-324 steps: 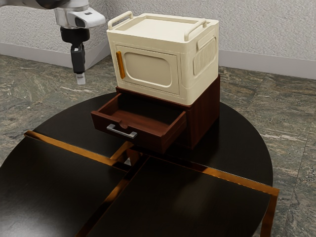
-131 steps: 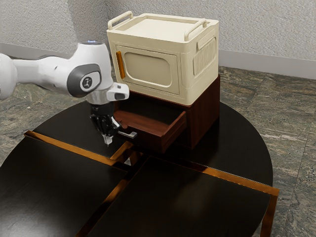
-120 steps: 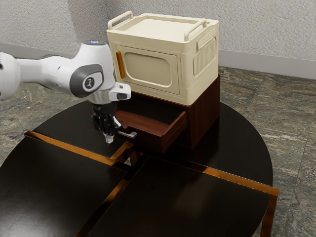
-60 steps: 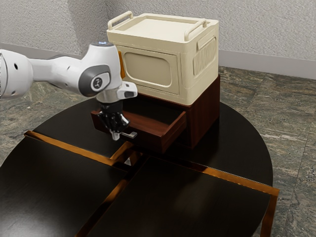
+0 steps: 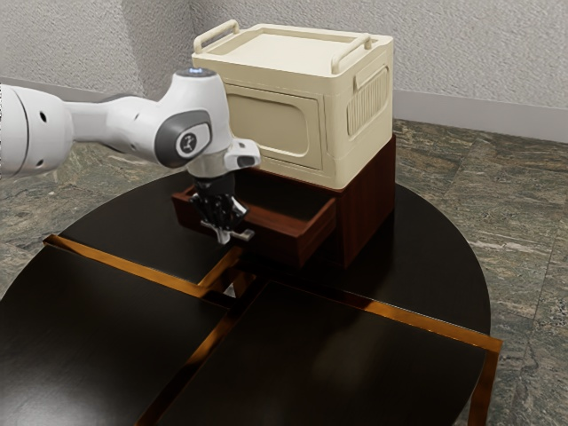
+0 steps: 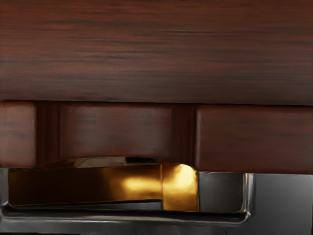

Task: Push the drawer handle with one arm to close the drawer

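Over on the round black table, I see a brown cabinet with its drawer sticking out part way. So the drawer is not shut. Its silver handle is on the front, below the top edge. A white robot arm comes in from the exterior view's left and bends down at the drawer. At its end, the black gripper points down, right by the handle at the front of the drawer. I can't tell how far open the gripper is, or if it has hold of the handle.

On top of the cabinet sits a big cream box with a rail on each side of its top. The arm hides a bit of its front. Shiny gold strips run across the table top.

Seen from the wrist view, the handle is close to the hand, with a gap between its bar and the wood of the drawer. A piece of gold shows through that gap. The drawer's front has a little dip cut in its top edge.
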Controlling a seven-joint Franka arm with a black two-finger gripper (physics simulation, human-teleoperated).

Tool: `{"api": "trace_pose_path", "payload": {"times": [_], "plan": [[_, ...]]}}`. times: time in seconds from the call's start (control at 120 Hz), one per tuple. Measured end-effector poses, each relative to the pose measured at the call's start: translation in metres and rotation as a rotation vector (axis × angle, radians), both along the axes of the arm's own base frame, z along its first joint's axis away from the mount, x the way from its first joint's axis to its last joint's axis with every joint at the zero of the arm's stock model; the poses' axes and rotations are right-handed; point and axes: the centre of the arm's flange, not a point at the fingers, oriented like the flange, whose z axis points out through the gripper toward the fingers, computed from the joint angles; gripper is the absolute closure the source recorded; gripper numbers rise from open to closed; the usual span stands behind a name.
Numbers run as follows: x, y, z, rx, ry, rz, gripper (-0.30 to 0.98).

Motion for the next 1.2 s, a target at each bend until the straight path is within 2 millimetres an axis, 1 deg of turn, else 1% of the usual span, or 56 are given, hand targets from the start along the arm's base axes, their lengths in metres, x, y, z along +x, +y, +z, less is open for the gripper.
{"api": "trace_pose_path", "payload": {"times": [0.108,0.2,0.367,0.442,0.517,0.6,0.792,0.883,1.067,1.2], "plan": [[0.005,0.010,0.001,0.002,-0.007,0.021,0.79],[0.009,0.013,0.001,0.000,-0.011,0.027,0.79],[0.017,0.009,0.000,-0.006,-0.017,0.023,0.79],[0.023,0.003,-0.003,-0.011,-0.019,0.014,0.79],[0.026,0.000,-0.006,-0.014,-0.017,0.010,0.79],[0.030,0.000,-0.003,-0.017,-0.026,0.010,0.79],[0.040,-0.008,-0.003,-0.015,-0.039,-0.002,0.79],[0.044,-0.006,-0.001,-0.014,-0.046,0.001,0.79],[0.050,0.005,0.000,0.004,-0.057,0.017,0.79],[0.055,0.007,-0.001,0.004,-0.063,0.017,0.79]]}}
